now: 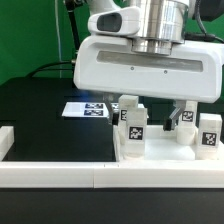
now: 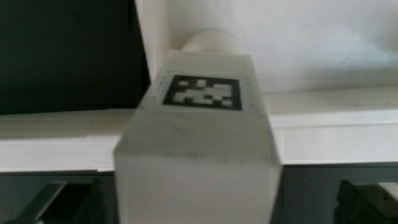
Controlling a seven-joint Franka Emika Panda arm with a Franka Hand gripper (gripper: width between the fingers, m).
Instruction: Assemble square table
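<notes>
Long white border rail (image 1: 60, 170) runs along the lower edge of the exterior frame on the black desk (image 1: 40, 110). Right of centre, the pincer (image 1: 152, 112) hangs open, fingers either side of a small white tagged leg block (image 1: 133, 131); another leg block (image 1: 209, 135) stands at far right. Marker board (image 1: 86, 108) lies mid-frame.

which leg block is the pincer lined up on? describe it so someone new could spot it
In the exterior view, find the big white gripper housing, then look down between the open pincer fingers. The leg block stands upright there, on the tabletop, with a black-and-white tag on its face. Unlike the leg at the exterior view's right, it sits under the pincer.
</notes>
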